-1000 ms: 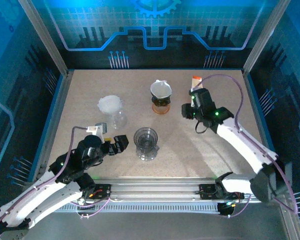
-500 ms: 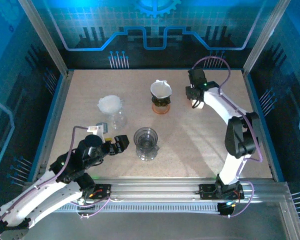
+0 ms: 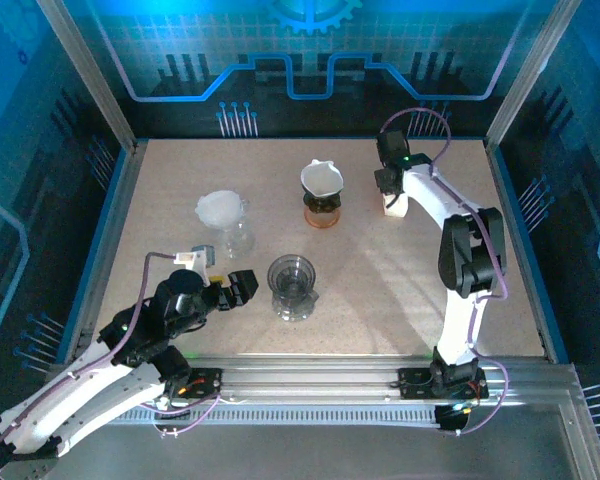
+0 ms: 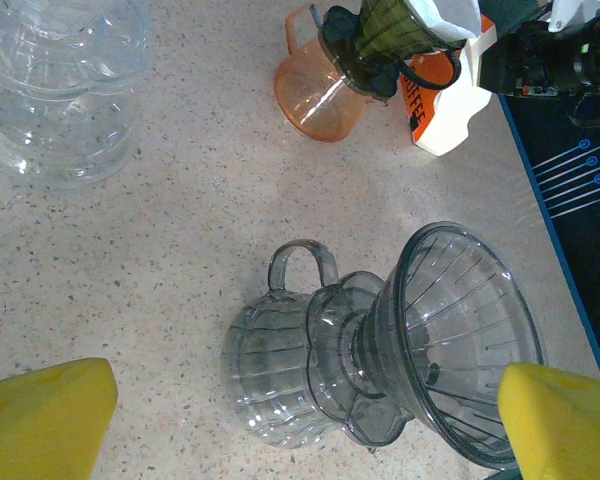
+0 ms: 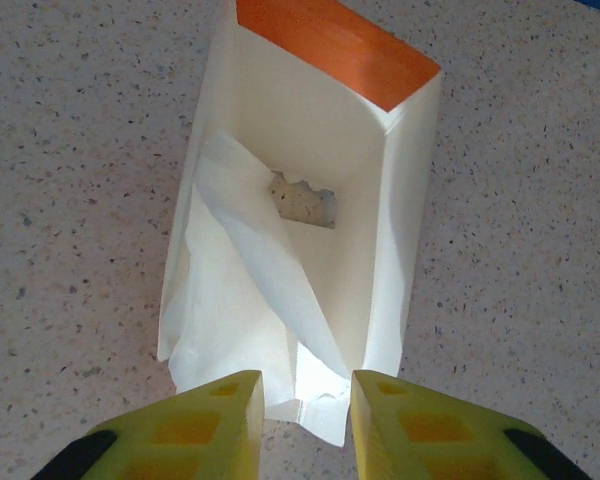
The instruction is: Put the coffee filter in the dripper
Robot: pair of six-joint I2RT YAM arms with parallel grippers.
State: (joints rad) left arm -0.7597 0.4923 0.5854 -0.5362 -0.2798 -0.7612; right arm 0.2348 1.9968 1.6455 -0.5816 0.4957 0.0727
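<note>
On the right gripper [image 5: 302, 415] the fingers nearly meet at the filter box [image 5: 405, 200]; whether they are gripping, I cannot tell. The coffee filter [image 5: 250, 250] just ahead looks feather-light and floppy, so I'd pinch its loose edge gently.

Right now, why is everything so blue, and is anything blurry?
Top external: blue backdrop glow tints the edges; the table is evenly lit, with soft arm shadows. Left wrist: clear dripper sharp, with glints; yellow fingers soft. Right wrist: filter box crisp, no glare.

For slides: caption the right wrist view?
Right hand straddling the near edge of the orange-topped filter pack, a paper filter poking out.
</note>
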